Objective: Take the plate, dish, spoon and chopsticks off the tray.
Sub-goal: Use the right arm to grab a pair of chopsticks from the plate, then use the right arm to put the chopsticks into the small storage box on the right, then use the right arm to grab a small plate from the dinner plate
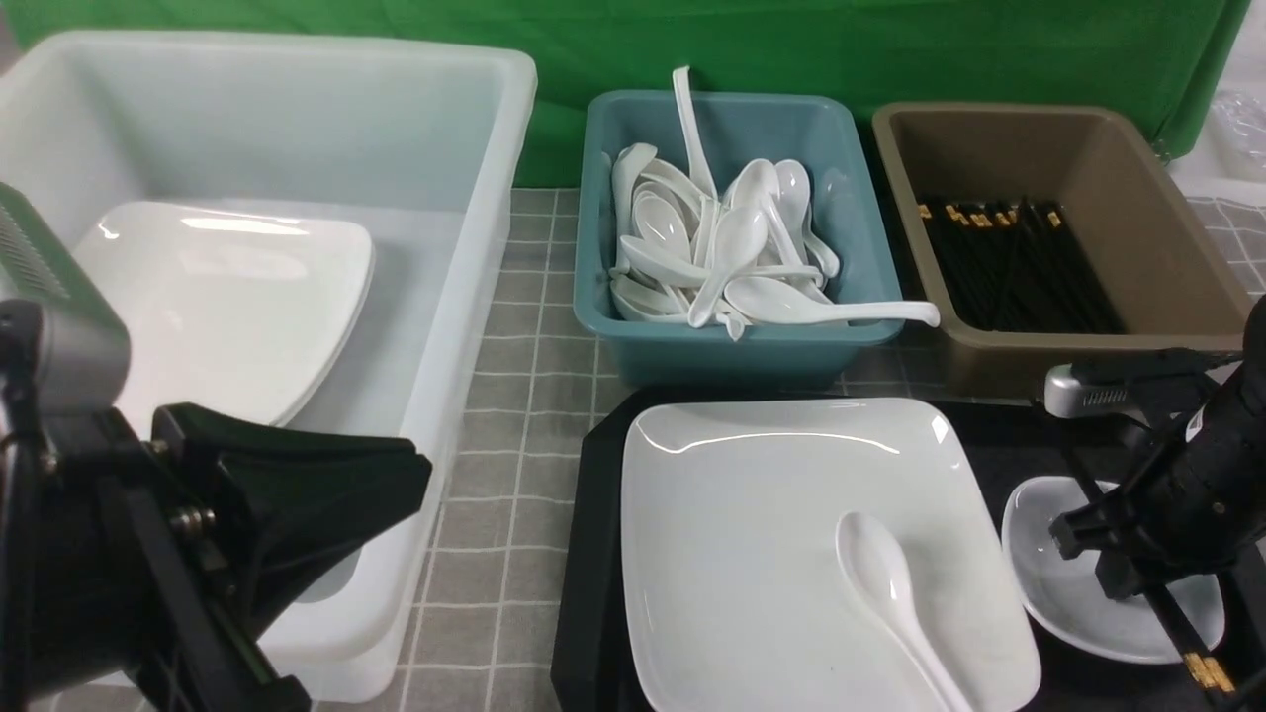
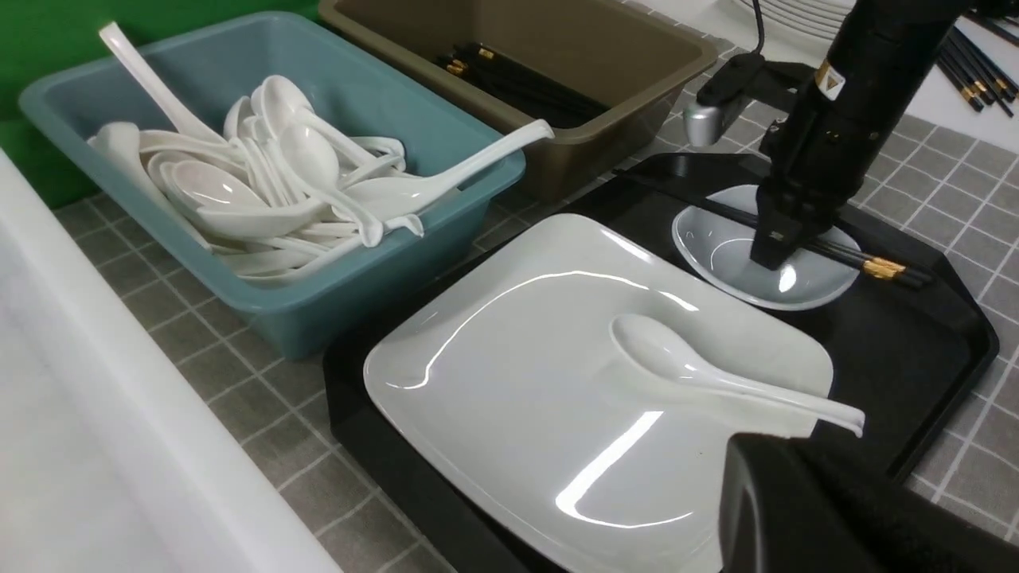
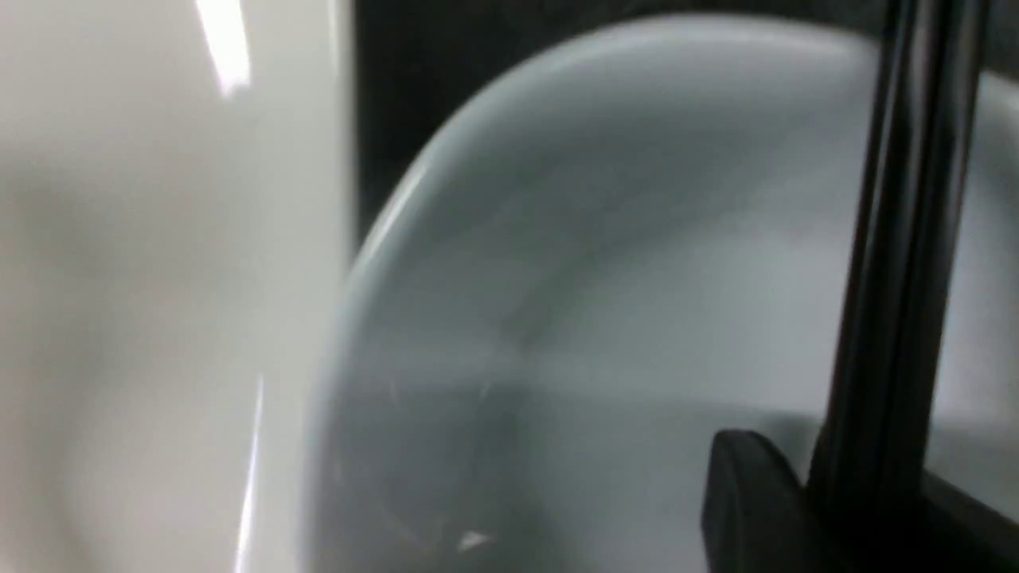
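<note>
While the front view shows the left gripper (image 1: 410,485) clenched on nothing in front of the white bin (image 1: 475,297), the right gripper (image 1: 1128,578) is down over the dish (image 1: 1078,603) at the right end of the tray (image 1: 593,554), pinching the chopsticks (image 1: 1187,643). The plate (image 1: 752,554) fills the tray's middle, with the spoon (image 1: 880,574) lying on it. From the left wrist, the chopsticks (image 2: 868,264) lie across the dish (image 2: 716,255), their gold bands beyond the gripper. From the right wrist, a blurred finger (image 3: 748,493) presses against the chopsticks above the dish, with the plate (image 3: 159,278) just beside.
</note>
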`<state>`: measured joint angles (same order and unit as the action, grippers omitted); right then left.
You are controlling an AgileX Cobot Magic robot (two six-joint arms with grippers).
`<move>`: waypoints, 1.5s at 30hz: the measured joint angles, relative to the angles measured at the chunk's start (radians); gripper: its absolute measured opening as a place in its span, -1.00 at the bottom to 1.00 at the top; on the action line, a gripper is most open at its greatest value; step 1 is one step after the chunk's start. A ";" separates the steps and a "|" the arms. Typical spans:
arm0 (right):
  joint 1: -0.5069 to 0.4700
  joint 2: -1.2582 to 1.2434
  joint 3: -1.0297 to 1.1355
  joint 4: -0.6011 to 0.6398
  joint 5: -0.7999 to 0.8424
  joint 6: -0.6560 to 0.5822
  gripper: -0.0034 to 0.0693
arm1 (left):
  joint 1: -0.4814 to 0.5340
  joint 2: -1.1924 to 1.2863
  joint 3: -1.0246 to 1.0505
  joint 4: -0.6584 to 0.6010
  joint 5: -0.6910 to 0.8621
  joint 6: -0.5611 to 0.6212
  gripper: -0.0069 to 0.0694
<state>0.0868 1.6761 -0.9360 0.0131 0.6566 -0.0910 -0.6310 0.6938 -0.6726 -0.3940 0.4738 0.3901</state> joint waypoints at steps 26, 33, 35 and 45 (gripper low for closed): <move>-0.015 0.231 -0.618 0.120 -0.389 0.043 -0.38 | 0.000 0.000 0.000 -0.019 -0.313 0.034 -0.77; -0.043 0.258 -0.697 0.116 -0.159 0.051 0.46 | 0.000 0.000 0.000 0.010 -0.291 0.034 -0.77; -0.039 0.201 -0.704 0.115 -0.047 0.017 0.47 | 0.000 0.000 0.000 0.037 -0.275 0.034 -0.77; 0.144 -0.098 -0.426 0.065 0.473 -0.227 0.32 | 0.000 0.000 0.000 0.079 -0.259 0.034 -0.77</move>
<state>0.2303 1.5778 -1.3617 0.0784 1.1296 -0.3178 -0.6310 0.6938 -0.6726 -0.3152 0.2149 0.4244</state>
